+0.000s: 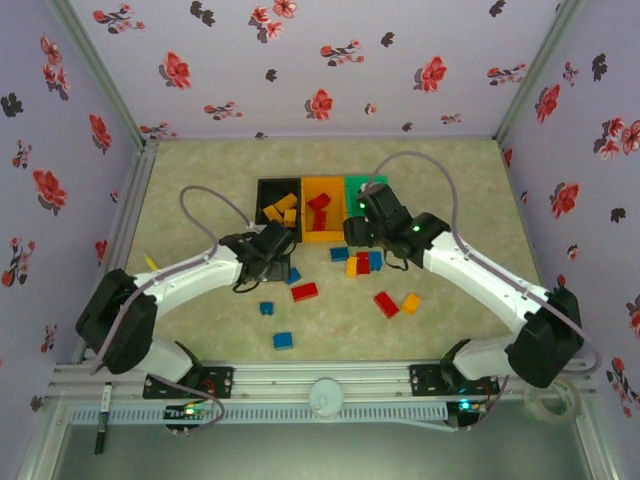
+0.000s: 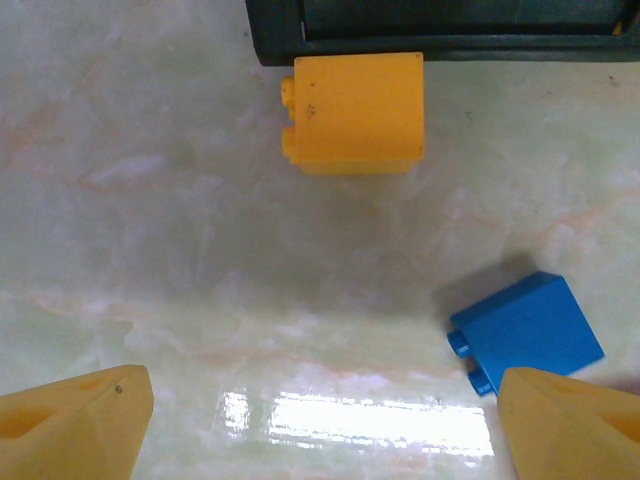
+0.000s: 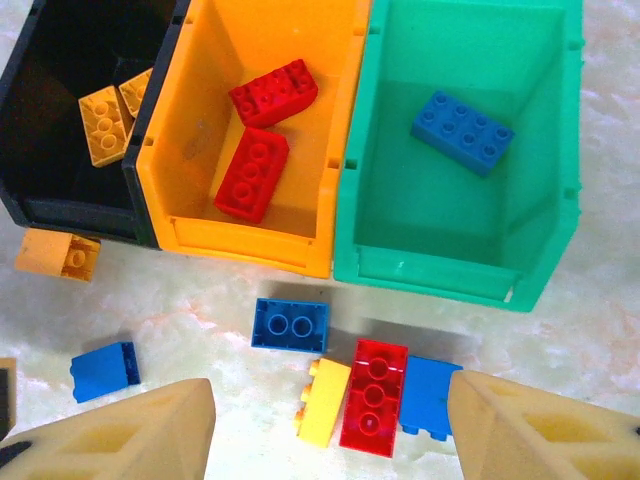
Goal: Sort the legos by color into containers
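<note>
The black, orange and green containers stand in a row at mid-table. In the right wrist view, yellow legos lie in the black container, two red legos in the orange one and a blue lego in the green one. My right gripper hangs open above a cluster of a yellow, a red and two blue legos. My left gripper is open over bare table. An orange-yellow lego lies ahead of it by the black container, and a blue lego beside its right fingertip.
Loose legos lie nearer the arms: red, two blue, another red and an orange one. Flowered walls close in the table on three sides. A tape roll sits off the front right corner.
</note>
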Controlling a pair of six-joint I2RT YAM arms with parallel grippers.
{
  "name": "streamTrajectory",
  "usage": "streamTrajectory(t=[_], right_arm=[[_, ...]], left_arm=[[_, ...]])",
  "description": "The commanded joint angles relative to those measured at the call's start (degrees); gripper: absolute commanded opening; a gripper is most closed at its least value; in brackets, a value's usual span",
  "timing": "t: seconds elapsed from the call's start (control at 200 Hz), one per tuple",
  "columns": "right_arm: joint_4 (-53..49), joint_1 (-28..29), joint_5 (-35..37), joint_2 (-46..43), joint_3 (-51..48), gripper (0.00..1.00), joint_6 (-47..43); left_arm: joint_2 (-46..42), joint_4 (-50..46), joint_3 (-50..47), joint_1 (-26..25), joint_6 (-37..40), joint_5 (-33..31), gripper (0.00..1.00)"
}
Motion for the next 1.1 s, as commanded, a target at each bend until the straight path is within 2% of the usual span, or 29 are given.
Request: streamTrajectory(t=[0.0, 0.325, 0.445, 0.75, 1.095], right_arm=[[-2.0, 0.43, 2.29, -3.05, -1.53, 0.64, 1.14], [-4.62, 0.51, 3.61, -8.5, -4.7, 0.64, 2.34], [-4.86, 0.56, 3.75, -10.06, -6.46, 0.65, 2.98], [-3.77, 0.77, 2.29, -12.25, -11.15, 0.64, 4.92], [-3.81, 0.87, 2.47, -12.57, -11.78, 0.63, 5.44]], left_arm=[[2.7, 2.2, 3.04, 1.5, 2.44, -1.91, 0.9], [10.54, 3.84, 8.29, 4.44, 6.29, -1.56, 0.9], [13.01, 4.27, 9.49, 5.39, 6.82, -1.54, 0.82], [15.75, 6.32, 10.77, 6.85, 8.17, -0.67, 0.73], [17.48, 7.3, 10.99, 7.73, 8.06, -0.14, 0.65]])
